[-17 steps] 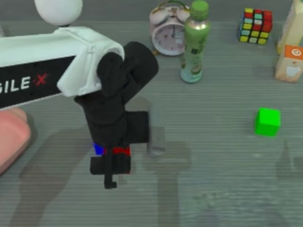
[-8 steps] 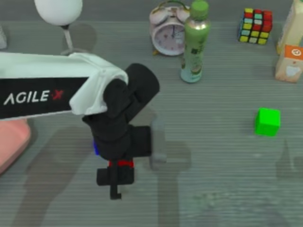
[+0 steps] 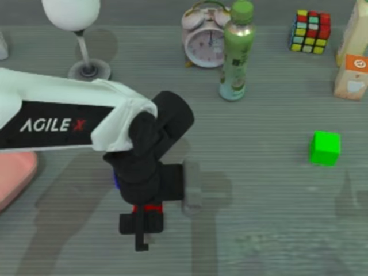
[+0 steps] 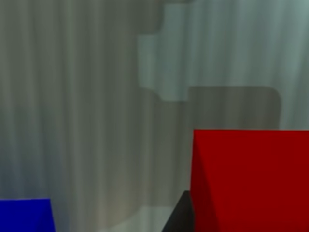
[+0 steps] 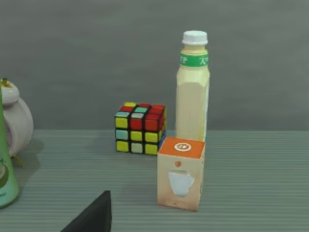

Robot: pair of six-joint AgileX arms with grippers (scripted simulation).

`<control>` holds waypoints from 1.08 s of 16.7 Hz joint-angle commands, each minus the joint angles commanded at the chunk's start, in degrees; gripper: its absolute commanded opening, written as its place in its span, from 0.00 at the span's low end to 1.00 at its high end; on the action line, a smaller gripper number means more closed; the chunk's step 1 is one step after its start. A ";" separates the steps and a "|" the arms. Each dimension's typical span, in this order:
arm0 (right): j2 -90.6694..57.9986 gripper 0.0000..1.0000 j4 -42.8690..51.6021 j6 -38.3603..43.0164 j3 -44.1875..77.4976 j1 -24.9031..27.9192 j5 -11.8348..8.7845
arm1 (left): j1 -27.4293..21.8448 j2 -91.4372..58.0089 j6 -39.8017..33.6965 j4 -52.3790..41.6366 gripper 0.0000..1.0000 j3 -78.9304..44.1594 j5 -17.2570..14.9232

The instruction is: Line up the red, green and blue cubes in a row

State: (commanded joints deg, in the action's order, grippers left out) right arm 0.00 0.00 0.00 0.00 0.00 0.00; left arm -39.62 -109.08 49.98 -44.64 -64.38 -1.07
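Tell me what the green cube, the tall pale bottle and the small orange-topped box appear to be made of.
Green cube: flat, evenly coloured faces with no grain or shine, probably matte plastic or painted wood.
Pale bottle: smooth cream body with a white cap and green band, likely plastic.
Orange-topped box: sharp folded edges and a printed cup picture, apparently cardboard.
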 joint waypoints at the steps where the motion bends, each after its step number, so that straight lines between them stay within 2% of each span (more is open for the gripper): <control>1: 0.00 1.00 0.00 0.00 0.00 0.00 0.00 | 0.00 0.00 0.00 0.00 0.15 0.00 0.00; 12: 0.00 1.00 0.00 0.00 0.00 0.00 0.00 | 0.00 0.00 0.00 0.00 0.98 0.00 0.00; 18: 0.00 1.00 0.00 0.00 0.00 0.00 0.00 | 0.00 0.00 0.00 0.00 1.00 0.00 0.00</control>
State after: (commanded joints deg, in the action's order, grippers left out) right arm 0.00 0.00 0.00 0.00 0.00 0.00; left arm -39.62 -109.08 49.98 -44.64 -64.38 -1.07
